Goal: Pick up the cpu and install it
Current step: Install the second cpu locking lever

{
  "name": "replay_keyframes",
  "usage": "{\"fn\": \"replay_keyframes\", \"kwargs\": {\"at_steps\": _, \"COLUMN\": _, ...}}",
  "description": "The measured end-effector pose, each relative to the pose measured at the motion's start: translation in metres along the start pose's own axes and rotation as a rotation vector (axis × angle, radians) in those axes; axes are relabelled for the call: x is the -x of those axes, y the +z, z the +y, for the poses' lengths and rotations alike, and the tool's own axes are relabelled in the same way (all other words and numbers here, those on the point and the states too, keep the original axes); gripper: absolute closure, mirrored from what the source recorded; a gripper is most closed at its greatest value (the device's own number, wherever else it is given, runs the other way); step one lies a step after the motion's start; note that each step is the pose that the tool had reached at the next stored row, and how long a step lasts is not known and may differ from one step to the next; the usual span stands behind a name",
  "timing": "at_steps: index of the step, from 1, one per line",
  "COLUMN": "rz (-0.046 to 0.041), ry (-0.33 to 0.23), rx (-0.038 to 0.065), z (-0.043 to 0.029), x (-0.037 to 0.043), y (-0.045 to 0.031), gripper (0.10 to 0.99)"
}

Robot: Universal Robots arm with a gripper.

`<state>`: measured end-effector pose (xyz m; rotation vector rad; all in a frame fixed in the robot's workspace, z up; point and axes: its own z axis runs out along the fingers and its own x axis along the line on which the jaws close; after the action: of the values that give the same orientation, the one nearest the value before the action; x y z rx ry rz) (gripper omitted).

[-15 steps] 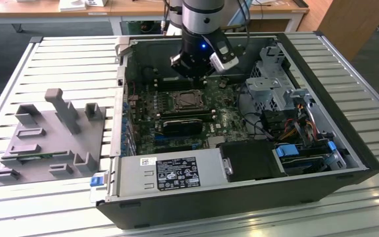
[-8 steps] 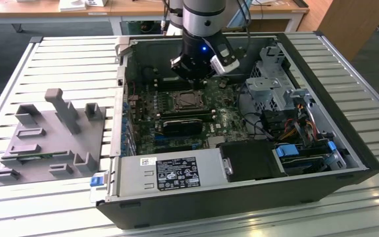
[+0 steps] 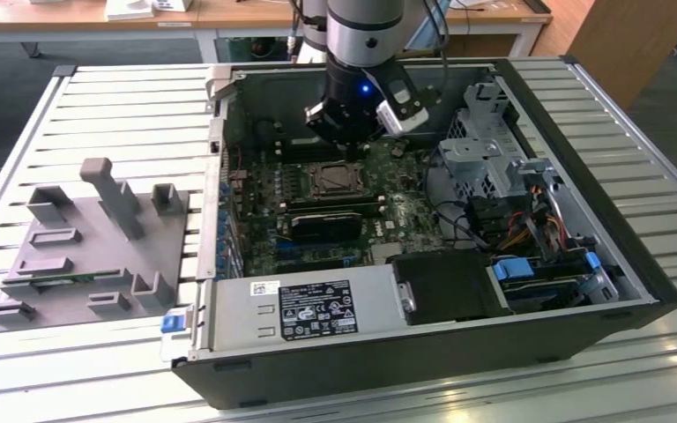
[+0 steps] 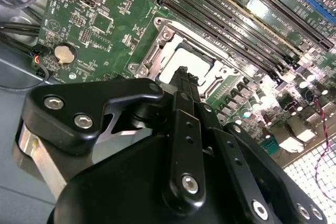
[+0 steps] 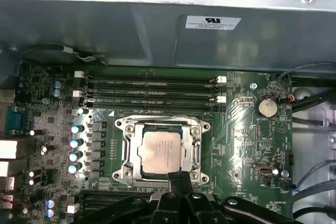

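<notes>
The cpu (image 5: 163, 152) is a flat silver square lying in the metal socket frame (image 5: 125, 153) on the green motherboard, seen in both wrist views (image 4: 195, 65). In the exterior view the cpu (image 3: 336, 179) lies near the middle of the open computer case. My gripper (image 5: 179, 178) hangs just above the socket's edge, its two thin black fingers pressed together with nothing between them. In the second wrist view the gripper (image 4: 184, 74) covers part of the cpu. In the exterior view the gripper (image 3: 341, 141) is directly above the socket.
Memory slots (image 5: 152, 90) run beside the socket, with a coin battery (image 5: 266, 107) close by. A black block (image 3: 327, 225), the power supply (image 3: 303, 308), a drive cage (image 3: 492, 132) and loose cables (image 3: 492, 220) crowd the case. A grey holder (image 3: 92, 256) lies at the exterior view's left.
</notes>
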<state>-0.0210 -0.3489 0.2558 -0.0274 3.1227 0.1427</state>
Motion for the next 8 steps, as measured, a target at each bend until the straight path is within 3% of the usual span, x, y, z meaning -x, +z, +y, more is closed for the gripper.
{"fn": "replay_keyframes", "kwargs": {"at_steps": 3, "rz": 0.0002, "ry": 0.000, "rx": 0.000, "z": -0.0023, "x": 0.0000, "y": -0.0001, "gripper": 0.980}}
{"fn": "replay_keyframes", "kwargs": {"at_steps": 8, "rz": 0.0082, "ry": 0.001, "rx": 0.000, "z": -0.0082, "x": 0.0000, "y": 0.0003, "gripper": 0.980}}
